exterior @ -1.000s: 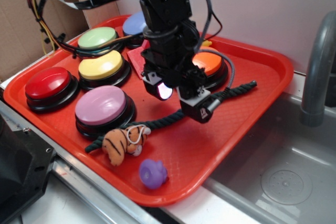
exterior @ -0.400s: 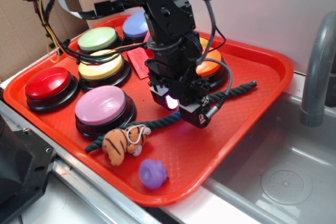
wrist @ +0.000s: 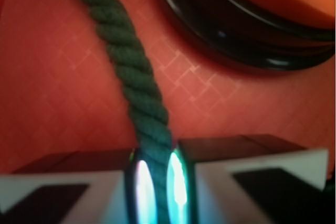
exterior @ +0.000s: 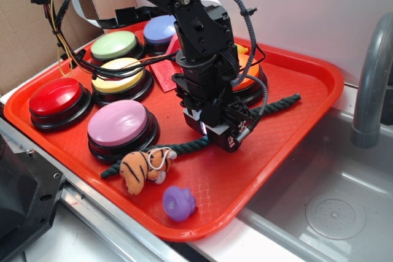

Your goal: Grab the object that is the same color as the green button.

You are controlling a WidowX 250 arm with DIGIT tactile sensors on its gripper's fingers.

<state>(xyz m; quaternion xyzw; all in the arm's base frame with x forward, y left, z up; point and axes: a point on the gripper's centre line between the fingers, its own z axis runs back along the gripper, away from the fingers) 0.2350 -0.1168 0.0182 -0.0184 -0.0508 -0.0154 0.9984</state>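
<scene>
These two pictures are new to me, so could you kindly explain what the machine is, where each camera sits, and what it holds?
It is a small black robot arm ending in a pincer. The exterior picture looks at the scene from outside; the wrist picture is taken from a camera on the arm, looking down past the pincer. On the red tray lie coloured push buttons, among them a green button, a tiger plush, a small purple toy and a dark green rope. The wrist picture shows the pincer closed on the rope.
</scene>
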